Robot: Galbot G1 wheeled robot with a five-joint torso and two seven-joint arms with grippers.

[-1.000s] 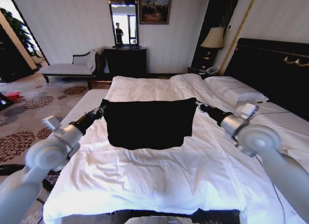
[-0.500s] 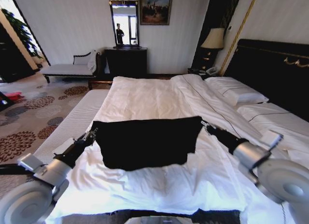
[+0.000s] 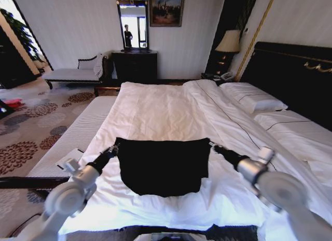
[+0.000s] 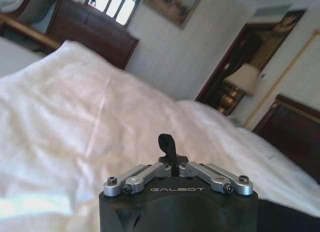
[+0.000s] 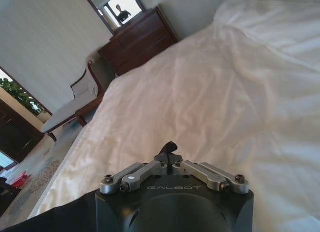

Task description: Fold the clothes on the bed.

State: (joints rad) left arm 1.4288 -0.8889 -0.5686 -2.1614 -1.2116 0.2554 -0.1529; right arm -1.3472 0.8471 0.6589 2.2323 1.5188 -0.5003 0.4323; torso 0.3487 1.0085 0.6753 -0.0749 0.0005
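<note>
The clothes, a black T-shirt, lie near the front of the bed on its white duvet. The shirt's far edge is stretched straight between my two grippers. My left gripper is shut on the left corner, and a pinch of black fabric shows between its fingers. At the right corner my right gripper is shut as well, with black cloth in its tips. The rest of the shirt sags toward me over the duvet.
White pillows and the dark headboard are on the right. A lamp, a dark dresser with a mirror and a pale chaise bench stand at the far wall. Patterned carpet lies to the left.
Both grippers have come down with the shirt's corners, lowering it toward the bed. It spread wider midway and is narrower now.
</note>
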